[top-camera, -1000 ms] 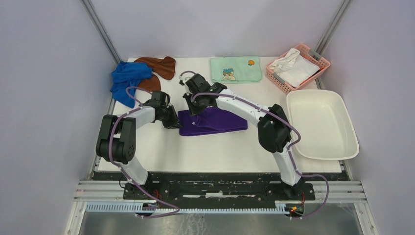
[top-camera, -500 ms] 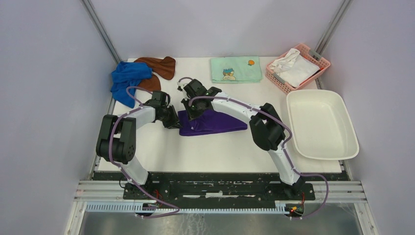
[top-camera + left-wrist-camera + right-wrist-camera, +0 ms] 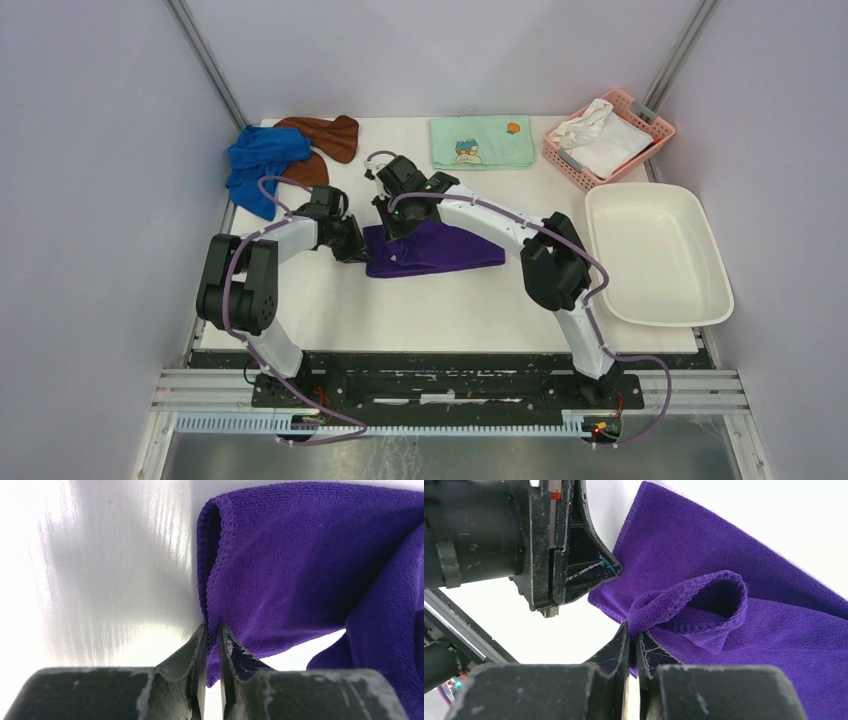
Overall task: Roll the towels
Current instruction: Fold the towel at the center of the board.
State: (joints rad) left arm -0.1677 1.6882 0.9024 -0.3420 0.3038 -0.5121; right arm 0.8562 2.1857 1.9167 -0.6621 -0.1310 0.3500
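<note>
A dark purple towel [image 3: 440, 252] lies folded in the middle of the table. My left gripper [image 3: 357, 250] is shut on its left edge, the hem [image 3: 212, 605] pinched between the fingers. My right gripper [image 3: 385, 222] is shut on a bunched fold [image 3: 674, 602] in from the towel's left edge, just behind the left gripper [image 3: 589, 570]. The royal blue towel [image 3: 258, 160] and the rust-brown towel [image 3: 322, 138] lie crumpled at the back left, overlapping.
A pale green cartoon-print towel [image 3: 482, 141] lies flat at the back centre. A pink basket [image 3: 655, 128] holding a white cloth [image 3: 598, 135] stands at the back right. A white tub [image 3: 655, 255] sits along the right edge.
The right gripper shifted slightly left and to the front, then returned a little, keeping the towel fold pinched. The left arm has not moved.
</note>
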